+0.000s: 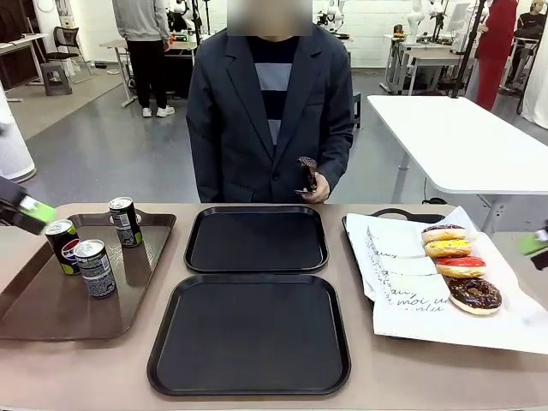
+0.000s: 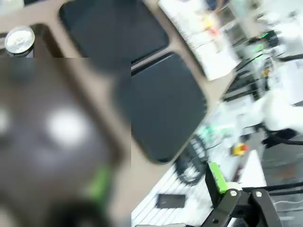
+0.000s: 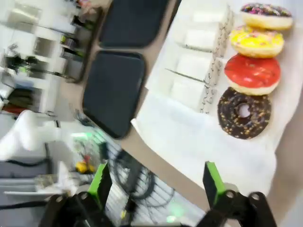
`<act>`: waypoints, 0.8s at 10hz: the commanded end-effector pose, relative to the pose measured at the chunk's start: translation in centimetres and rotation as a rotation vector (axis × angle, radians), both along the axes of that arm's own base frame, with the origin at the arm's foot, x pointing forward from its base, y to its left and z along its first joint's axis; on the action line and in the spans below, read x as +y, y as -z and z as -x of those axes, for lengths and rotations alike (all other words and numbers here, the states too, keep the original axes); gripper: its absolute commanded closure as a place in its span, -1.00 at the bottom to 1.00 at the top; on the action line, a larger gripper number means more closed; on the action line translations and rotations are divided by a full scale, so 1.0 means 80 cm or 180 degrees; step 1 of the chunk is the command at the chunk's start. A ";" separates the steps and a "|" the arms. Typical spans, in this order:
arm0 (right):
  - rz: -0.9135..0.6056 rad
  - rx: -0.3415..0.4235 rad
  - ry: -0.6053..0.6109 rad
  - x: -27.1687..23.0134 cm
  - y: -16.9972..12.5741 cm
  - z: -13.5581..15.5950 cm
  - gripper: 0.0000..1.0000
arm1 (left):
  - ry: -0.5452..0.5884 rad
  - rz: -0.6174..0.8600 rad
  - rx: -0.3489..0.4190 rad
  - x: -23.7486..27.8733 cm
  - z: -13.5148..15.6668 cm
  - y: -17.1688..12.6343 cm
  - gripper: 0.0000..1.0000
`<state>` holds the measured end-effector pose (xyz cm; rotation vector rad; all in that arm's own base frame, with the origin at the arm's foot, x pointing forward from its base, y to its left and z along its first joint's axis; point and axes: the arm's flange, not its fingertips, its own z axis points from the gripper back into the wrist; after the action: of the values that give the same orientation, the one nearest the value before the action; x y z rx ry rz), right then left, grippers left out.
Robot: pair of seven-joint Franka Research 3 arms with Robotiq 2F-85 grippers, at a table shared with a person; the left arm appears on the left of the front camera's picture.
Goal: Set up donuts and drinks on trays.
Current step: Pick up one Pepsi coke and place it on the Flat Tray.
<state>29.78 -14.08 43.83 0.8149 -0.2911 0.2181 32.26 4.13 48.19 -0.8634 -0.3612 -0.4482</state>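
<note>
Crowding a glossy brown tray (image 1: 26, 300), three slim dark cans (image 1: 94, 267) stand by the wide-open left gripper (image 2: 158, 177); right gripper (image 3: 156, 184) gapes empty near four glazed donuts (image 3: 251, 73).

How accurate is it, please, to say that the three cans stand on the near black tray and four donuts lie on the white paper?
One detail is wrong: the front view shows the three cans standing on the brown tray at the robot's left, not on the near black tray. The four donuts do lie on the white paper.
</note>
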 end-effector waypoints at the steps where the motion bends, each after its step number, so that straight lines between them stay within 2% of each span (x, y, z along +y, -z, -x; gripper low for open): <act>1: -0.2057 0.0272 0.0760 -0.044 0.001 -0.017 -1.00 | -0.0313 0.1637 0.0348 0.043 0.004 0.004 -1.00; 4: -0.2531 0.0069 0.1028 -0.114 -0.002 0.025 -1.00 | -0.0771 0.1665 0.0445 0.096 0.015 0.015 -1.00; 6: -0.2376 0.0194 0.0822 -0.137 -0.016 0.047 -1.00 | -0.0940 0.1641 0.0525 0.121 0.018 0.022 -1.00; 8: -0.2132 0.0344 0.0791 -0.154 -0.023 0.063 -1.00 | -0.1092 0.1517 0.0571 0.135 0.024 0.021 -1.00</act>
<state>24.77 -25.88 45.38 1.5048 -0.4218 -0.2057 30.61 14.93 45.70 -1.2905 -0.4396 0.0483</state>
